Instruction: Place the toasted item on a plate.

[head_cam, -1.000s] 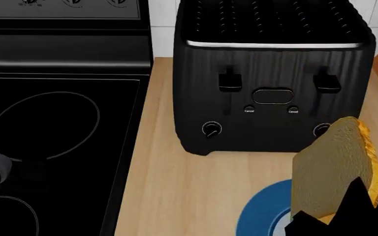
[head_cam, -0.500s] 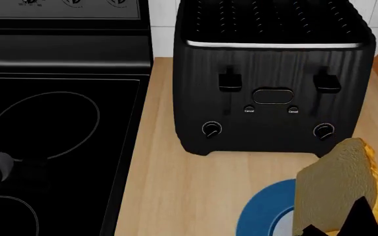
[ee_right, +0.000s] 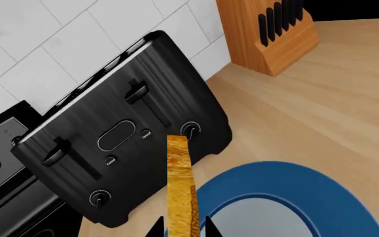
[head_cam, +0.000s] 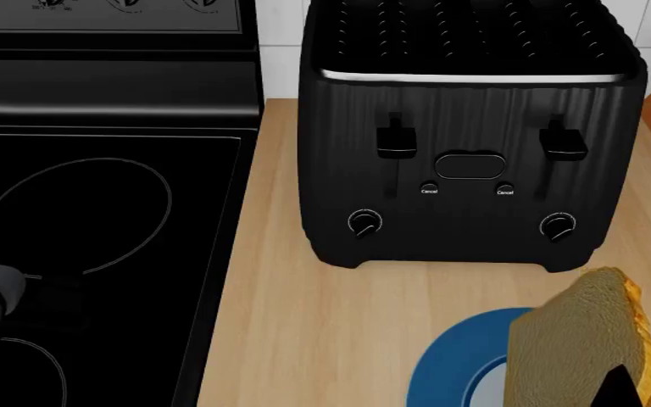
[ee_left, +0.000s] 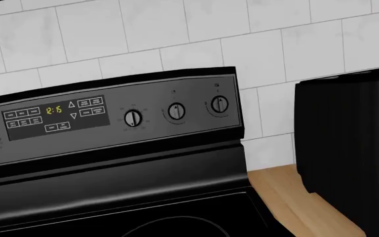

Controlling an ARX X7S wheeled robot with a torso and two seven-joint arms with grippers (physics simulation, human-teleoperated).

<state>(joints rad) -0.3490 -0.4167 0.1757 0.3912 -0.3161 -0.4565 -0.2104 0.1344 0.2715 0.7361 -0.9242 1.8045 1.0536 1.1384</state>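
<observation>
Fingers pinch the toast upright over the plate.

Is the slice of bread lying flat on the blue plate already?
No, the toast stands on edge, upright between the fingertips of the right gripper, above the blue plate rather than lying flat on it.
</observation>
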